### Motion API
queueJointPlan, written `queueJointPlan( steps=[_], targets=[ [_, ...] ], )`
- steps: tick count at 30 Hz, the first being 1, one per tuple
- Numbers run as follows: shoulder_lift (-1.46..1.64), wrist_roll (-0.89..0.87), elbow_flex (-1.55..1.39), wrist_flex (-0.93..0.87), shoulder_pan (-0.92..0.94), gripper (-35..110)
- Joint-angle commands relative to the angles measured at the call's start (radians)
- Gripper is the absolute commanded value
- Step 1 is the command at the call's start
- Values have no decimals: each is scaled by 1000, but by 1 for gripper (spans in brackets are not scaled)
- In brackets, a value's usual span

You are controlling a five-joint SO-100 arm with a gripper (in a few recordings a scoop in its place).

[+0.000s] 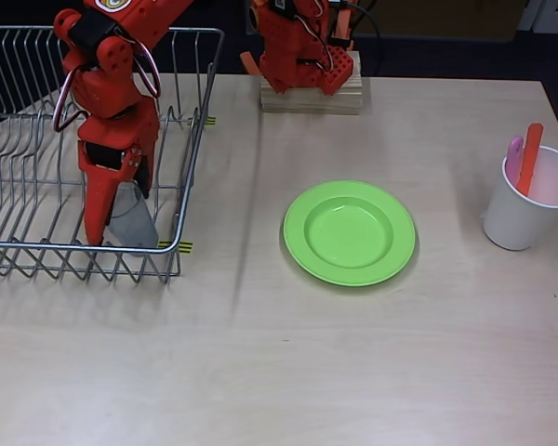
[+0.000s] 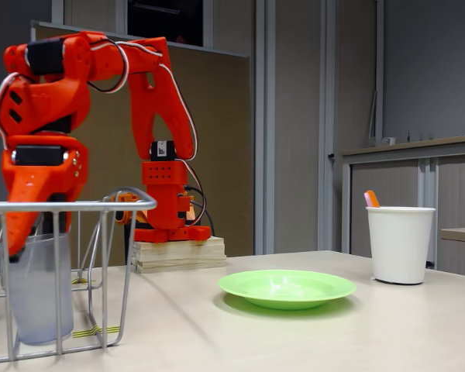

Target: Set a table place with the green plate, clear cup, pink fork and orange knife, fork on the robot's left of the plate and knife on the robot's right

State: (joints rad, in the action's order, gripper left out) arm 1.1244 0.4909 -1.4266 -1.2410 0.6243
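The clear cup (image 1: 135, 221) (image 2: 37, 288) stands inside the wire dish rack at the left of the overhead view. My orange gripper (image 1: 116, 228) (image 2: 31, 240) reaches down from above and is closing on the cup, one finger on each side. The green plate (image 1: 350, 232) (image 2: 287, 287) lies bare in the middle of the table (image 1: 279, 372). At the right, the pink fork (image 1: 514, 149) and the orange knife (image 1: 532, 156) (image 2: 371, 198) stand upright in an opaque white cup (image 1: 525, 200) (image 2: 400, 244).
The wire dish rack (image 1: 191, 139) (image 2: 101, 205) fills the left side, and its raised walls surround the cup and gripper. My arm's base sits on a wooden block (image 1: 312, 95) (image 2: 178, 254) at the table's back edge.
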Motion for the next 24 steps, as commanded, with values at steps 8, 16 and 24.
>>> queueJointPlan(
  steps=[8,16,24],
  targets=[
    [-3,-9,35,8,21,26],
    [143,12,54,-67,-38,26],
    [408,43,72,-141,-118,26]
  ],
)
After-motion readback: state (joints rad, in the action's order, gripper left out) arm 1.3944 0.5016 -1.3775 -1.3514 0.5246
